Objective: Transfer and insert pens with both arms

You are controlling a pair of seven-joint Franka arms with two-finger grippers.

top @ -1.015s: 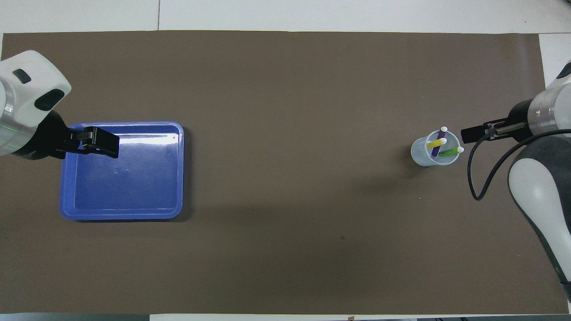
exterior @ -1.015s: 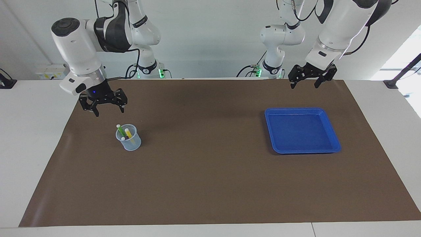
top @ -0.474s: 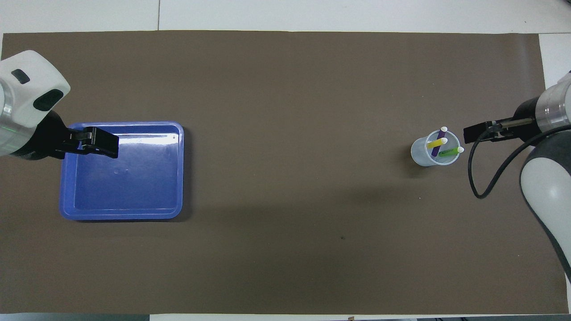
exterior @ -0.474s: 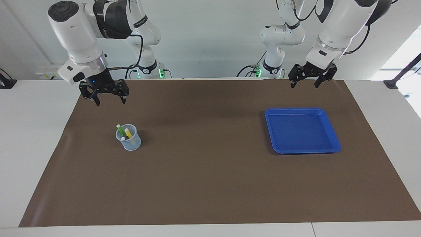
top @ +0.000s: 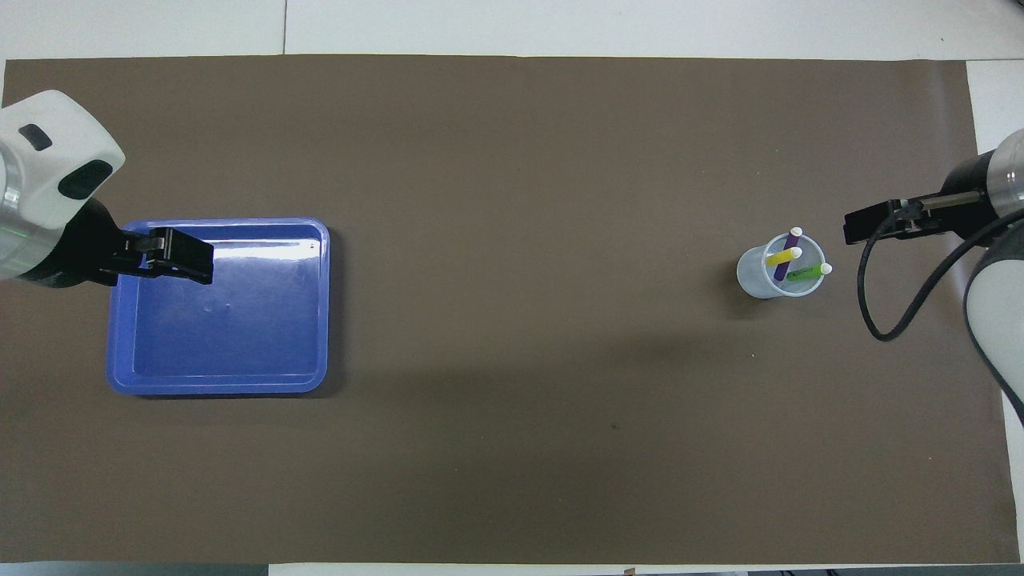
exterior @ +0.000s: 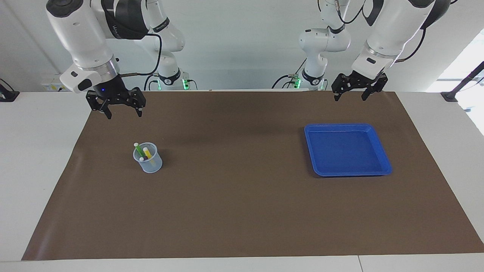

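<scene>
Mat, tray and cup lying on the table

A blue tray and a clear cup are sitting well apart on a brown mat that is covering the white table.

White wall, bright window

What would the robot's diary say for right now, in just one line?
pens: all three in clear cup | blue tray: no pens in it | right tool: open, raised over mat near cup | left tool: open, waiting over mat
</scene>
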